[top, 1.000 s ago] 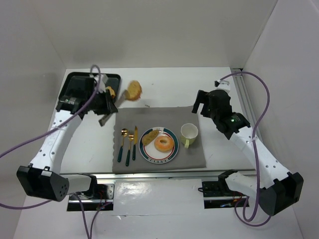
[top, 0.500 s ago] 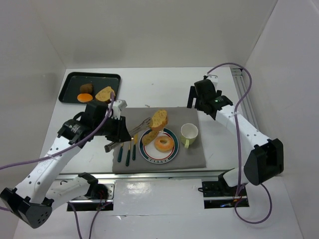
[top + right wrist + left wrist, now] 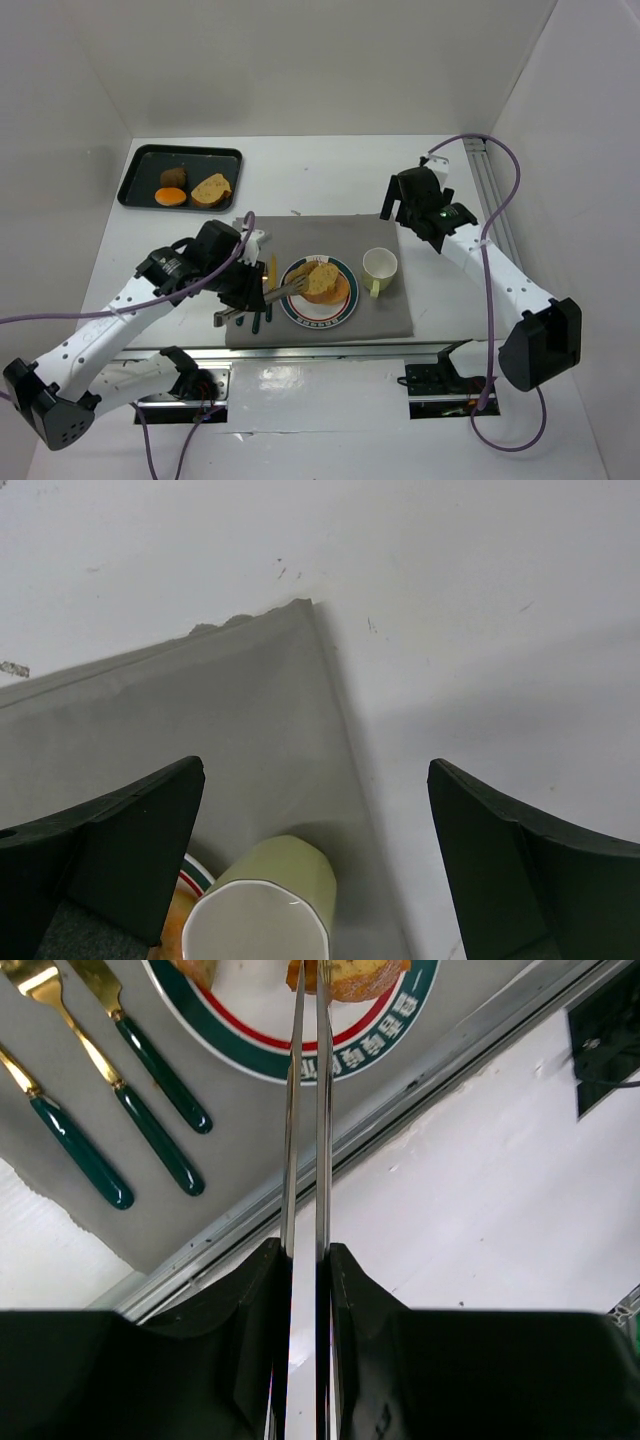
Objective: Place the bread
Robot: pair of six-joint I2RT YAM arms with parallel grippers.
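My left gripper is shut on a pair of metal tongs. The tong tips pinch a golden-brown bread slice low over the green-rimmed plate. An orange ring bun on the plate lies mostly hidden under that slice. Another tan piece sits on the plate's left side. My right gripper hangs open above the far right corner of the grey mat, holding nothing.
A black tray at the back left holds three bread pieces: a tan slice, an orange piece and a dark chunk. A pale green cup stands right of the plate. Gold, green-handled cutlery lies to its left.
My left arm has lowered the tongs and the slice from behind the plate down onto the ring bun. The right arm has shifted slightly.
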